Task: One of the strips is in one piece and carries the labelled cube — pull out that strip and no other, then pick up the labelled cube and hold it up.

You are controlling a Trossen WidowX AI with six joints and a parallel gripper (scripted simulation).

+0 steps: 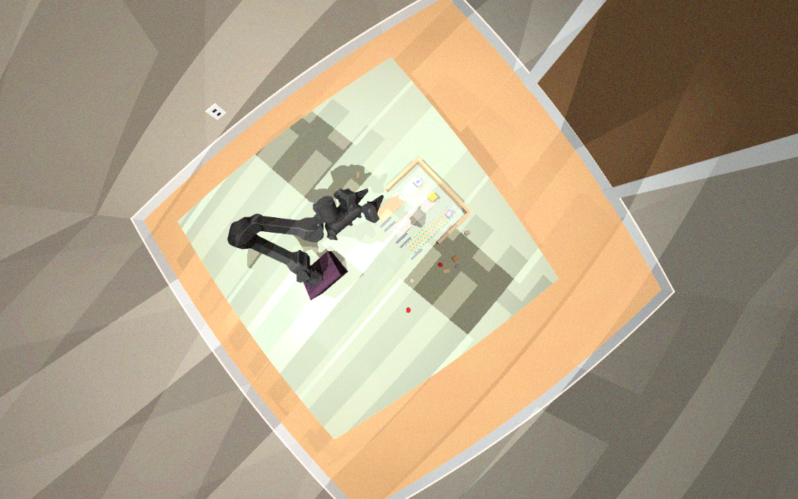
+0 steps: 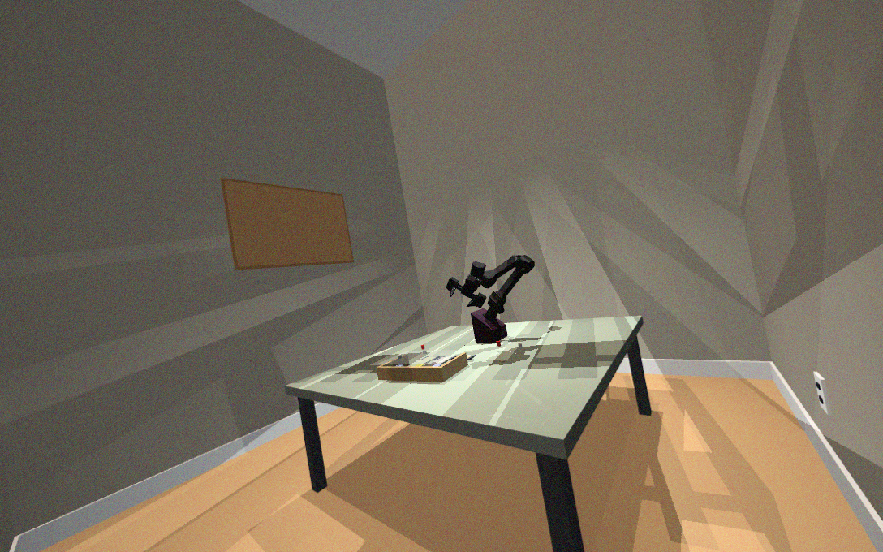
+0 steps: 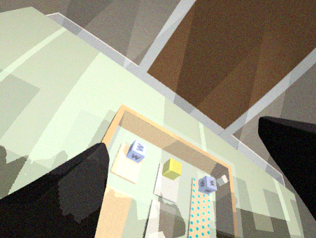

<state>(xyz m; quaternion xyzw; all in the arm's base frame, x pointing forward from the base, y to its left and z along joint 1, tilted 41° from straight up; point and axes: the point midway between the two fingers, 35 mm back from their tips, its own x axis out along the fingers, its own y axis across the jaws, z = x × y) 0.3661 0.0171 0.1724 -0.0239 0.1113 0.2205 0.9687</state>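
Observation:
My gripper [image 1: 373, 195] [image 2: 459, 299] [image 3: 184, 138] is open and empty, above the table on the near-left side of the tray. A cream strip with teal dots [image 1: 428, 232] [image 3: 200, 213] shows no break and has a blue cube marked W [image 1: 449, 213] [image 3: 207, 185] at its far end. Another blue W cube [image 1: 416, 182] [image 3: 136, 151] sits on a short wooden piece [image 3: 122, 171], separated by a gap from an orange piece [image 3: 113, 210]. A yellow cube [image 1: 432, 197] [image 3: 172, 169] sits on a pale piece [image 3: 166, 189], with a gap before another pale piece [image 3: 152, 220].
The wooden tray wall [image 1: 442, 183] [image 2: 416, 373] [image 3: 175, 140] encloses the far end and sides of the strips. Small red objects [image 1: 408, 310] [image 1: 440, 264] and an orange block [image 1: 455, 258] lie outside the tray. The purple arm base [image 1: 326, 276] [image 2: 488, 328] stands on the table.

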